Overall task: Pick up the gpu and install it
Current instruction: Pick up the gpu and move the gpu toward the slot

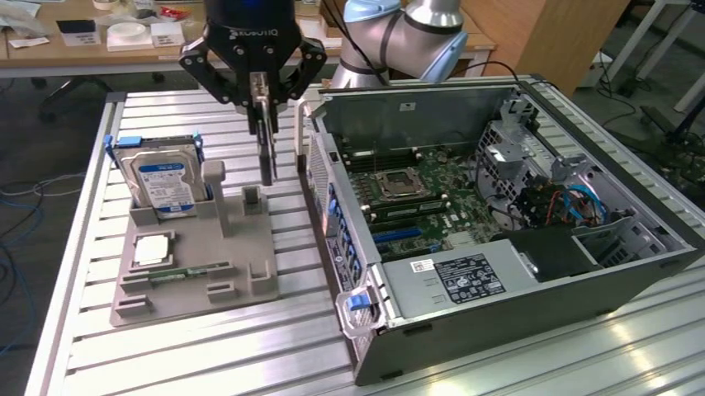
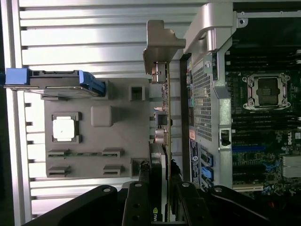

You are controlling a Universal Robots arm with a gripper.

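gpu (image 1: 266,144) hangs on edge, long axis level, running out sideways from the gripper (image 1: 262,97). Seen edge-on in the exterior view, a thin dark strip. In the wrist view the gpu (image 2: 166,117) runs away from the gripper (image 2: 164,188), green board edge showing, with the silver bracket (image 2: 160,44) at the far end from the fingers. Fingers are clamped on the card's upper edge, one on each flat face.

The card's lower edge is in the air, well above the grey holder tray (image 1: 248,264). It sits between the tray and the open computer case (image 1: 518,313), just beside the case's perforated rear wall. The motherboard (image 1: 441,206) is exposed inside. Also on the tray: hard drive (image 1: 165,177) standing upright, CPU (image 1: 154,247) lying flat, memory stick (image 1: 182,271) in its slot. All of it rests on a slotted aluminium table (image 1: 220,355).
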